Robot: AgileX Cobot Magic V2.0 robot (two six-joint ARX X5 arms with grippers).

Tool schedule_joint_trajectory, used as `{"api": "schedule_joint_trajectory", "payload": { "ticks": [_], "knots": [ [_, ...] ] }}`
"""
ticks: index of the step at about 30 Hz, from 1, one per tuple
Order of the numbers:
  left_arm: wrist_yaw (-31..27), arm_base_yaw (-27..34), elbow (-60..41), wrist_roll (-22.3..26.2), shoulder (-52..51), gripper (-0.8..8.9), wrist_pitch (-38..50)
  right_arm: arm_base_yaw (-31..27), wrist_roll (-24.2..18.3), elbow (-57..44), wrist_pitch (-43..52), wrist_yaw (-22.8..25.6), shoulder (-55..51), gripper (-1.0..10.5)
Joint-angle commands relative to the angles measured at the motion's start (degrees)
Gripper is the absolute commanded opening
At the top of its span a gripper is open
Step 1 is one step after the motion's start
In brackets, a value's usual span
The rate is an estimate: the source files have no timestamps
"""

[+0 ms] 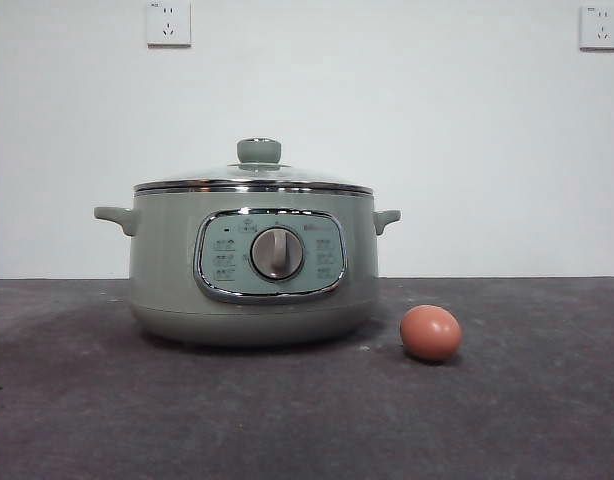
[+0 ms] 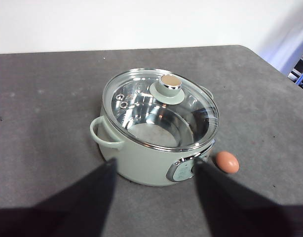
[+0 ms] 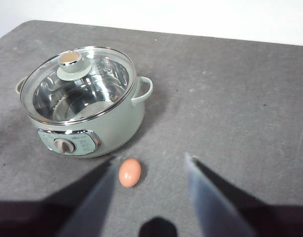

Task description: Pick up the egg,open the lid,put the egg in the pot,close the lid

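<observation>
The sage-green pot (image 1: 252, 270) (image 2: 141, 165) (image 3: 114, 126) stands on the dark table with its glass lid (image 1: 254, 181) (image 2: 159, 111) (image 3: 80, 84) shut on it. A small brown-orange egg (image 1: 430, 332) (image 2: 227, 162) (image 3: 130, 172) lies on the table just beside the pot, on the dial panel's side. My left gripper (image 2: 154, 170) is open, high above and short of the pot. My right gripper (image 3: 149, 163) is open too, hanging above the table with the egg near its one jaw. Neither gripper shows in the front view.
The grey table (image 1: 547, 420) runs wide around the pot. A white wall with two sockets (image 1: 168, 23) stands behind. The table's far corner (image 2: 250, 52) shows in the left wrist view.
</observation>
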Motion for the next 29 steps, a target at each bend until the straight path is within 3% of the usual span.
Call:
{"api": "schedule_joint_trajectory", "payload": {
  "ticks": [1,14,21,29],
  "knots": [
    [0.3,-0.2,-0.1,0.6,0.4,7.54,0.3,0.1,0.2,0.2,0.0,-0.2,0.5,6.9],
    [2.7,-3.4,0.0,0.6,7.6,7.54,7.5,0.1,0.2,0.2,0.0,-0.7,2.3,6.9],
    [3.1,-9.2,0.3,0.6,18.9,7.53,18.2,0.1,0.9,0.2,0.1,-1.7,4.0,6.9],
    [-4.0,-17.3,11.1,3.7,36.0,7.53,21.1,0.1,1.0,0.2,0.0,-1.7,7.6,6.9]
  ]
}}
